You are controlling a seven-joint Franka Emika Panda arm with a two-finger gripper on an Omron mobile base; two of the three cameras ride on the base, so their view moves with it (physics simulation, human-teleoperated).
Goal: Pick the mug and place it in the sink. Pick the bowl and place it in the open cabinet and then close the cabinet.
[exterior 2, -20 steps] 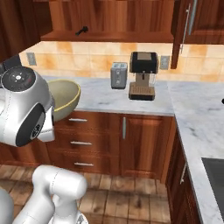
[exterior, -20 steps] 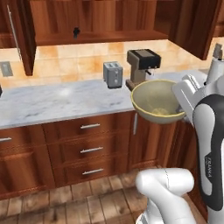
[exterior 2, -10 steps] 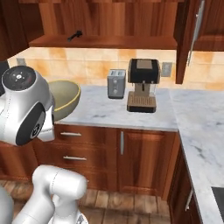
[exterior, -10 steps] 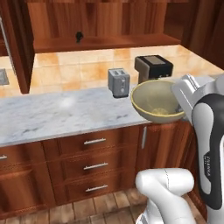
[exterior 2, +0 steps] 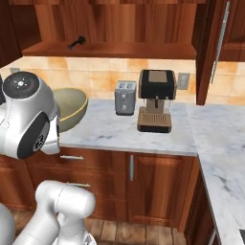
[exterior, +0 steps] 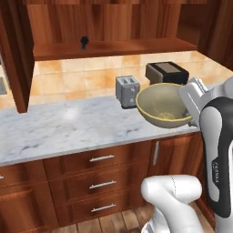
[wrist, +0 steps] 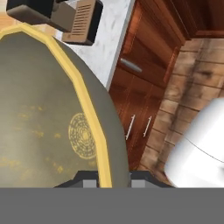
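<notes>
Claw [wrist: 107,181] clamped on the bowl [exterior: 164,105] rim, held above the tabletop [exterior: 68,127]; open cabinet [exterior: 113,48] shelf lies up-left.

Bowl [exterior 2: 71,107] beside toaster [exterior 2: 125,97], above counter [exterior 2: 115,132]

The bowl [exterior: 164,105] is dull yellow-tan with a paler olive inside; in the hand view its rim [wrist: 83,89] is bright yellow, and a round yellow ornament of fine rings sits in the middle of the inside. The counter [exterior: 68,127] is white marble with grey veins. The cabinet [exterior: 113,45] and the drawers [exterior: 102,159] are reddish-brown wood with silver handles. The toaster [exterior 2: 125,97] is grey. The coffee machine [exterior 2: 155,100] is black above and tan-brown below. The wall tiles [exterior 2: 100,76] are pale orange and cream.
</notes>
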